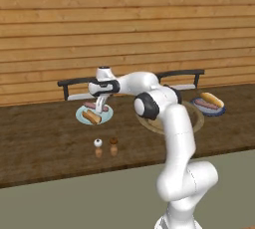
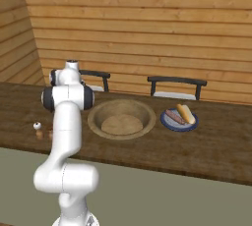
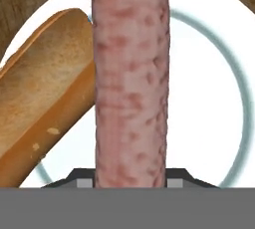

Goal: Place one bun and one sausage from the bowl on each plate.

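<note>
My gripper (image 1: 101,107) hangs low over the left pale blue plate (image 1: 108,114), shut on a pink sausage (image 3: 130,83). The sausage runs straight out between the fingertips (image 3: 82,179) above the plate (image 3: 209,98). A brown bun (image 3: 45,88) lies on this plate right beside the sausage (image 1: 89,105). The right plate (image 2: 170,124) carries a bun (image 2: 185,113) and a sausage (image 2: 173,117). Between the plates stands the tan wooden bowl (image 2: 96,117), its inside bare. In the left base view my arm hides most of the bowl (image 1: 196,118).
Two small shakers (image 1: 98,147) (image 1: 114,146) stand on the dark wooden counter in front of the left plate. Two dark chairs (image 1: 182,78) (image 1: 74,86) stand behind the counter against the plank wall. The counter's front edge runs just below the shakers.
</note>
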